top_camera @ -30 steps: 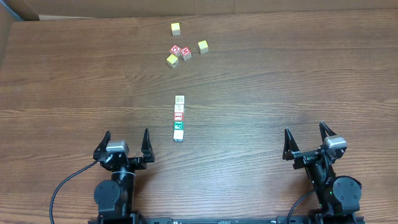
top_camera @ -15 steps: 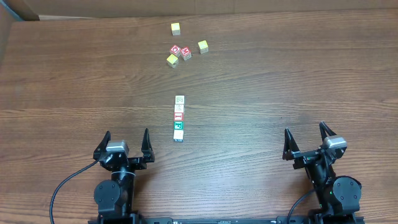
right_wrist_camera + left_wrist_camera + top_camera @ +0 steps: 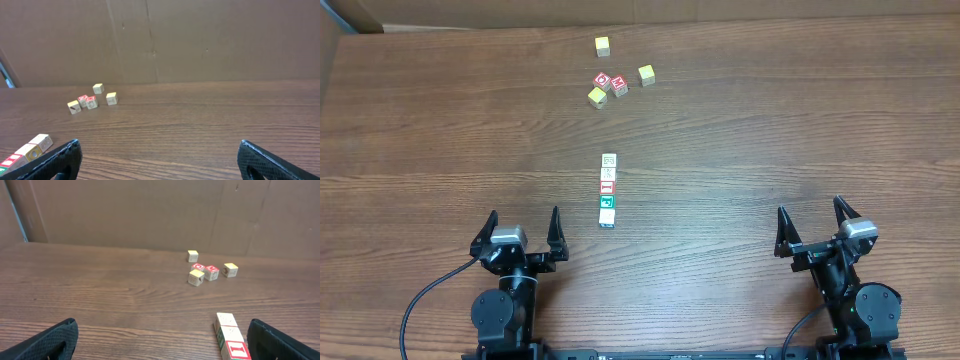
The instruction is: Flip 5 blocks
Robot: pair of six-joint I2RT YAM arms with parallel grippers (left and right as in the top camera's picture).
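The five blocks (image 3: 608, 190) sit in a tight row, touching end to end. The left gripper (image 3: 523, 214) sits near the row's left, jaws spread and empty. The right gripper (image 3: 810, 208) is well off to its right, also spread and empty. Beyond the row's far end lie the loose cubes (image 3: 618, 87), yellow and red.

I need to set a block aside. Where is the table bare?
Wide bare table lies left and right of the row of blocks, plus a strip between it and the far cluster. Only that cluster is crowded.

2 black arms (image 3: 503, 305) — grey caps (image 3: 508, 237), black cable (image 3: 423, 291).
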